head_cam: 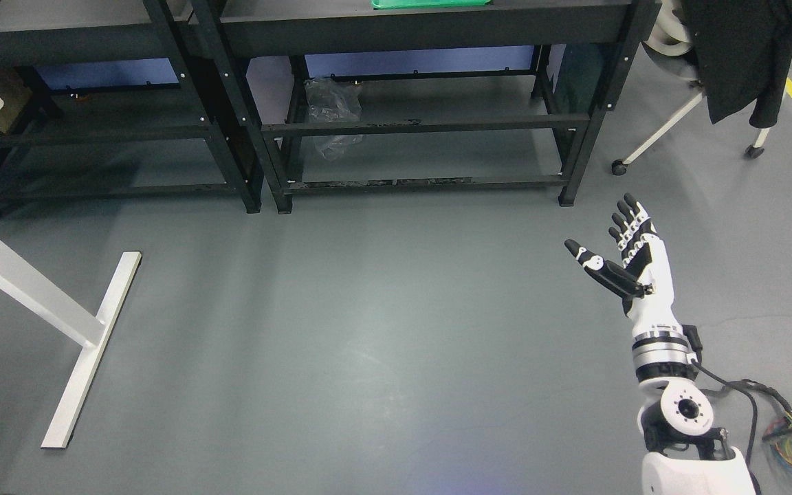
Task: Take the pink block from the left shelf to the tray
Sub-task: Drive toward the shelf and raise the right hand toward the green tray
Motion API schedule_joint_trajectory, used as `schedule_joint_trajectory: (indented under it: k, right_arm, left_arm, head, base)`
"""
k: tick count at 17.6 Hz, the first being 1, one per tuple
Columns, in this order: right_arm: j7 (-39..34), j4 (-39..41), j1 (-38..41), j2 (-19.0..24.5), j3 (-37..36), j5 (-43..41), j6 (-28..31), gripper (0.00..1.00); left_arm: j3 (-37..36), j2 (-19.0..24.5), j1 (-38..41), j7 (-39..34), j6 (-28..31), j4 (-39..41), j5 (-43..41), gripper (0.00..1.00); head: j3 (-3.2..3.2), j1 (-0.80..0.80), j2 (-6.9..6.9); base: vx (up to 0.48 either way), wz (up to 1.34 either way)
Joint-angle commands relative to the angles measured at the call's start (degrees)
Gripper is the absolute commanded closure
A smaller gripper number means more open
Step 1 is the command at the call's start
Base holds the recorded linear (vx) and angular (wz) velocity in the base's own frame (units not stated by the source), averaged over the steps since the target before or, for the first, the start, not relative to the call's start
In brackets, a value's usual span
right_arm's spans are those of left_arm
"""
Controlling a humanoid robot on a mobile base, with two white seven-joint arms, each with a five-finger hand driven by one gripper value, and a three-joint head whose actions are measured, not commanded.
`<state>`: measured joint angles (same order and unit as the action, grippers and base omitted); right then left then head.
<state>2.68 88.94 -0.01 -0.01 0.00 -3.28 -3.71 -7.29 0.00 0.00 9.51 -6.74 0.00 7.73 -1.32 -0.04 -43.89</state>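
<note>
**Robot hand waits, no pink block to see**

The right robot hand [619,251] is up over the grey floor [368,330]. Its fingers are spread wide and hold nothing. The left one does not show. The pink block cannot be seen anywhere. A green tray [430,3] peeks in on top of the black shelf [423,124] at the far edge. It looks like the job has not really begun. Next, the robot likely has to find the block on the left shelf. A chair [712,75] with a dark coat stands at the right.

Single head view, angled down over floor [368,330] toward distant shelves [423,124].
</note>
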Motion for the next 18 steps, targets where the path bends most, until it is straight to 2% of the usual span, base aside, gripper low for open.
schedule_joint_trajectory:
  k: [1, 3, 4, 5, 9, 11, 13, 14, 16, 18]
  right_arm:
    - [0.3, -0.1, -2.5, -2.4, 2.6, 24.8, -0.3, 0.02]
    - [0.3, -0.1, -2.5, -2.4, 4.6, 45.9, -0.3, 0.02]
    - [0.3, 0.0, -2.5, -2.4, 5.3, 53.2, -0.5, 0.01]
    - [0.4, 0.1, -2.5, -2.5, 5.4, 56.6, -0.8, 0.01]
    - [1.1, 0.9, -2.0, -3.2, 5.4, 57.0, -7.7, 0.01]
    - [4.7, 1.0, -1.6, -3.2, 6.5, 58.4, -9.7, 0.01]
    - [12.1, 0.9, -1.1, -3.3, 9.0, 65.7, -9.6, 0.01]
    - [14.5, 0.9, -0.9, -3.2, 9.6, 71.9, -9.0, 0.01]
    - [14.8, 0.8, -0.5, -3.2, 10.7, 80.1, -7.9, 0.01]
    - [15.5, 0.5, -0.4, -3.1, 11.4, 82.5, -7.8, 0.01]
  left_arm:
    - [0.0, 1.0, 1.1, 0.0, 0.0, 1.0, 0.0, 0.0]
    - [0.0, 1.0, 1.1, 0.0, 0.0, 1.0, 0.0, 0.0]
    - [0.0, 1.0, 1.1, 0.0, 0.0, 1.0, 0.0, 0.0]
    - [0.0, 1.0, 1.1, 0.0, 0.0, 1.0, 0.0, 0.0]
    - [0.0, 1.0, 1.1, 0.0, 0.0, 1.0, 0.0, 0.0]
    - [0.0, 1.0, 1.1, 0.0, 0.0, 1.0, 0.0, 0.0]
    - [0.0, 1.0, 1.1, 0.0, 0.0, 1.0, 0.0, 0.0]
    - [0.0, 1.0, 1.1, 0.0, 0.0, 1.0, 0.0, 0.0]
    - [0.0, 1.0, 1.1, 0.0, 0.0, 1.0, 0.0, 0.0]
    - [0.0, 1.0, 1.1, 0.0, 0.0, 1.0, 0.0, 0.0]
  head:
    - [0.0, 0.0, 0.0]
    - [0.0, 0.0, 0.0]
    - [0.0, 0.0, 0.0]
    - [0.0, 0.0, 0.0]
    - [0.0, 0.0, 0.0]
    - [0.0, 0.0, 0.0]
    - [0.0, 0.0, 0.0]
    - [0.0, 0.0, 0.0]
    - [0.0, 0.0, 0.0]
    - [0.0, 0.0, 0.0]
  base:
    - [0.134, 0.04]
    - [0.152, 0.01]
    - [0.199, 0.0]
    - [0.199, 0.0]
    - [0.201, 0.03]
    - [0.238, 0.09]
    - [0.225, 0.12]
    - [0.216, 0.14]
    - [0.214, 0.13]
    - [0.157, -0.04]
